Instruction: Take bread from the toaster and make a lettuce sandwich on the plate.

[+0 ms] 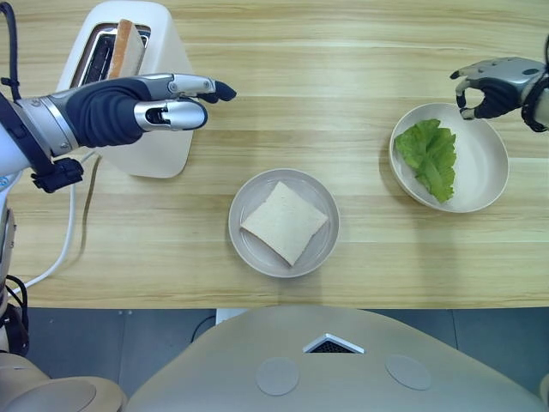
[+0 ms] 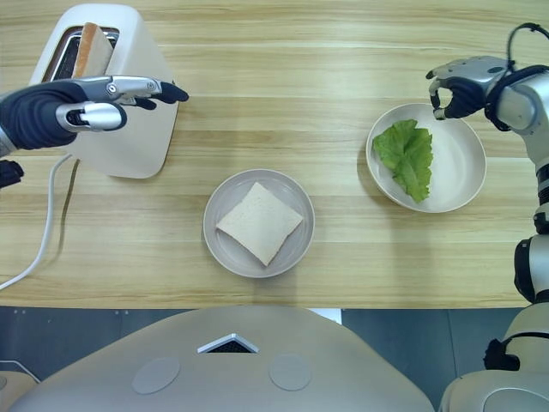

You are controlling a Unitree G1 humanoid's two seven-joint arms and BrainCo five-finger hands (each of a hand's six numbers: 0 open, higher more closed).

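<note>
One slice [image 1: 284, 221] lies on the plate [image 1: 237, 233], lettuce [image 1: 431, 157] and a second slice [image 1: 126, 47] in the toaster [image 1: 161, 148] remain; left hand [image 1: 129, 110] fingers spread, right hand [image 1: 497, 86] fingers curled, seemingly empty.

Green lettuce [image 1: 430, 155]; white toaster [image 1: 163, 129]; beige plate [image 1: 247, 236].

A light wooden table [image 1: 300, 51] of long pale planks with fine grain fills most of the scene under even light, and beyond its near edge lies a dark grey floor [image 1: 489, 335].
</note>
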